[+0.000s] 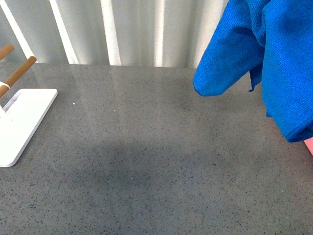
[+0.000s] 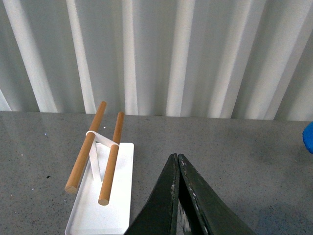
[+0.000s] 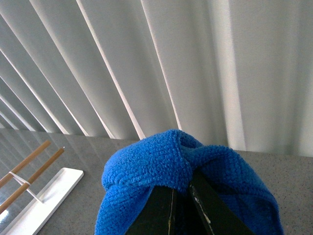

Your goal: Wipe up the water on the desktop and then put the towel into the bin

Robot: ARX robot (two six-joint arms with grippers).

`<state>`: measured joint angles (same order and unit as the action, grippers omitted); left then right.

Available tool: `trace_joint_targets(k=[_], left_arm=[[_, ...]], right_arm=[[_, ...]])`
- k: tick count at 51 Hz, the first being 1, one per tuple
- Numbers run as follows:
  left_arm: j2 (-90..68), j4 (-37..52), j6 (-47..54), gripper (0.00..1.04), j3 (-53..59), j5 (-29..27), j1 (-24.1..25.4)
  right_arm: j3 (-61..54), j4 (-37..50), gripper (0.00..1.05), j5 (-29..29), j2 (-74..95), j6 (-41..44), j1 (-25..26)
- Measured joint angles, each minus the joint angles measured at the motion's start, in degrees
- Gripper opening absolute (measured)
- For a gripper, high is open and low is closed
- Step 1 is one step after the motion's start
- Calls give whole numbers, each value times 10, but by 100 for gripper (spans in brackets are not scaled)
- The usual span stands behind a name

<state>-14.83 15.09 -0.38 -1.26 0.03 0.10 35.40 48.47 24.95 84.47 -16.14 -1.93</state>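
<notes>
The bright blue towel (image 1: 274,58) hangs in the air at the upper right of the front view, above the grey speckled desktop (image 1: 146,161). My right gripper (image 3: 181,188) is shut on the towel (image 3: 146,171), which bunches over the dark fingers (image 3: 156,215). The gripper itself is out of the front view. A sliver of the salmon-pink bin (image 1: 309,145) shows at the right edge, under the towel. My left gripper (image 2: 177,157) is shut and empty above the desktop (image 2: 244,161). A blue bit of towel (image 2: 308,138) shows at that view's edge.
A flat white stand (image 1: 22,122) with wooden pegs (image 1: 19,72) stands at the left of the desktop. It also shows in the left wrist view (image 2: 105,205) and the right wrist view (image 3: 44,200). Pleated white curtains (image 1: 127,29) hang behind the desktop.
</notes>
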Motion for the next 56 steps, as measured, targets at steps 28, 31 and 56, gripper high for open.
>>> trace_joint_targets(k=[28, 31, 56], left_arm=[[146, -150, 1, 3, 0, 0, 0], [146, -151, 1, 3, 0, 0, 0], [146, -151, 1, 89, 0, 0, 0]], right_arm=[[0, -11, 3, -6, -2, 9, -7], [0, -19, 3, -8, -2, 12, -7], [94, -211, 3, -121, 193, 108, -68]])
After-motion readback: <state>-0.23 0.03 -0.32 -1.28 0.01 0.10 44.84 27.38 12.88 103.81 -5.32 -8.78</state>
